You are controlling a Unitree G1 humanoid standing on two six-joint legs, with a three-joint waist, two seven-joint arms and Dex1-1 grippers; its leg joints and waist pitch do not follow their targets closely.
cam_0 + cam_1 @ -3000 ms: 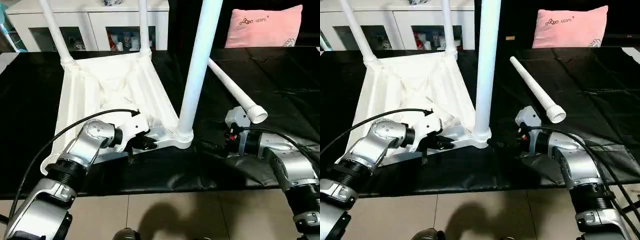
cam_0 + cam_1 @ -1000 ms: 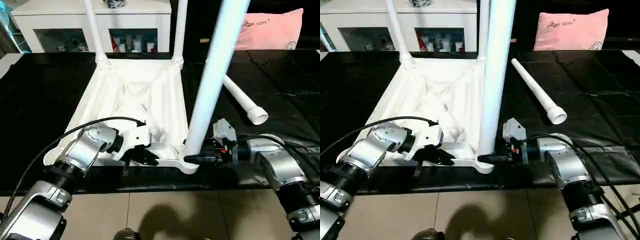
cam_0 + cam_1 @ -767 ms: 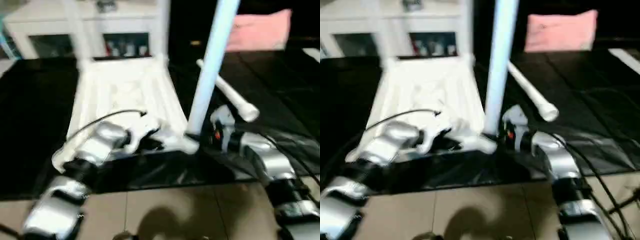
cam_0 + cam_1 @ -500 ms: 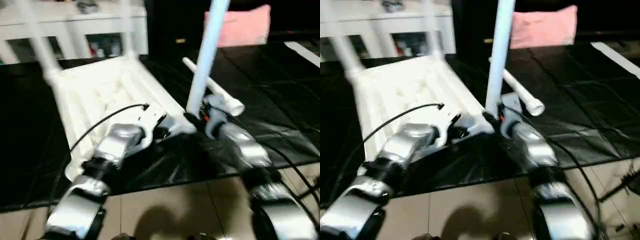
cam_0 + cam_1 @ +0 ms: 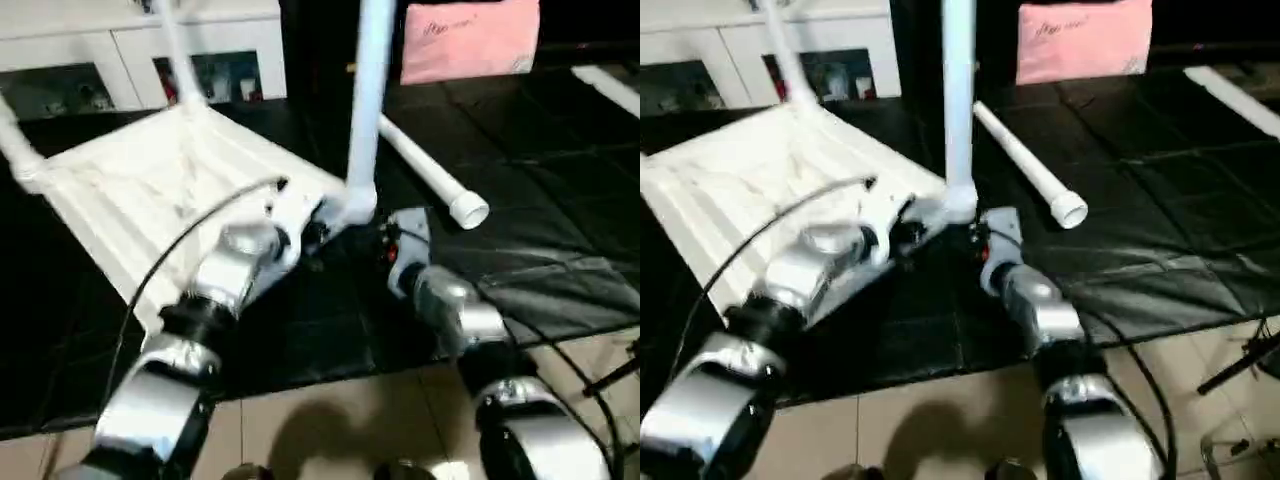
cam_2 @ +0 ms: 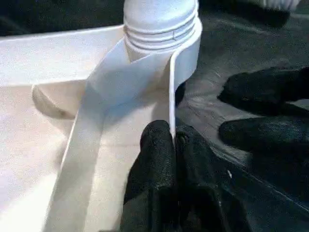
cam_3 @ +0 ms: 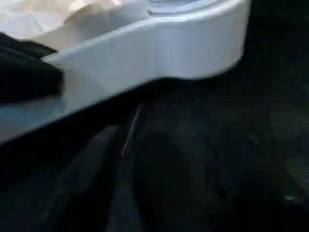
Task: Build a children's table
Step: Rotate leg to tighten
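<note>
Head views, tabletop: white tabletop (image 5: 150, 190) is seen upside down on black cloth (image 5: 560, 200), ribbed underside up, turned at an angle.
Head views, fitted legs: near-corner leg (image 5: 368, 90) stands upright in its socket (image 5: 352, 208); 2 more upright legs are seen at far corners, one at (image 5: 178, 50).
Head views, loose leg: 4th leg (image 5: 425, 170) lies flat on cloth, to robot's right of the standing leg, well apart from tabletop; long axis runs from far-left to near-right, flared end nearest robot.
Head views, arms: left gripper (image 5: 305, 235) is at tabletop rim beside the socket; right gripper (image 5: 385, 245) is low on cloth, just beside same corner.
Left wrist view: fingers (image 6: 157, 159) are pinched tight on the thin tabletop rim, threaded base of leg just beyond. Other gripper's 2 black fingers (image 6: 260, 92) are seen beside the corner, apart from each other w/ a clear gap, gripping nothing.
Right wrist view: corner underside (image 7: 159, 48) is seen lifted off cloth; own fingers too dark to be made out.
Background: pink cushion (image 5: 470, 40), white cabinet (image 5: 140, 60).
Key relation (judgement): loose leg lies right of and beyond right gripper, so right arm is nearer; empty 4th socket is not made out.
</note>
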